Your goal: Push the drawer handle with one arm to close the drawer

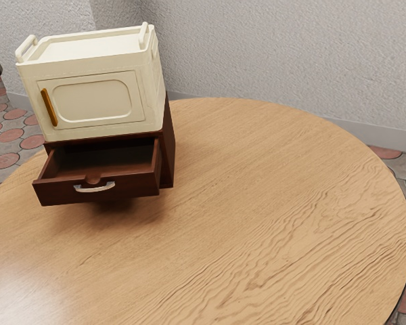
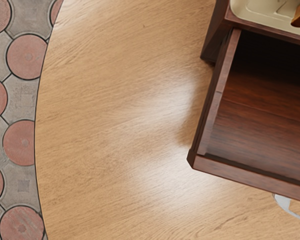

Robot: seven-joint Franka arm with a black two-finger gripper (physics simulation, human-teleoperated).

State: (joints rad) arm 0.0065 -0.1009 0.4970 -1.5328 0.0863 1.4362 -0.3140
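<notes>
You have a round, pale wood-grain table (image 1: 277, 196), satiny with glossy highlights. The open dark reddish-brown drawer (image 1: 54, 192) looks like smooth, lightly polished wood; its curved silver handle (image 1: 95, 187) looks like shiny metal. Your cream box-shaped cabinet (image 1: 95, 101) resembles smooth plastic, and the grey wall (image 1: 277, 61) looks rough and matt.
</notes>
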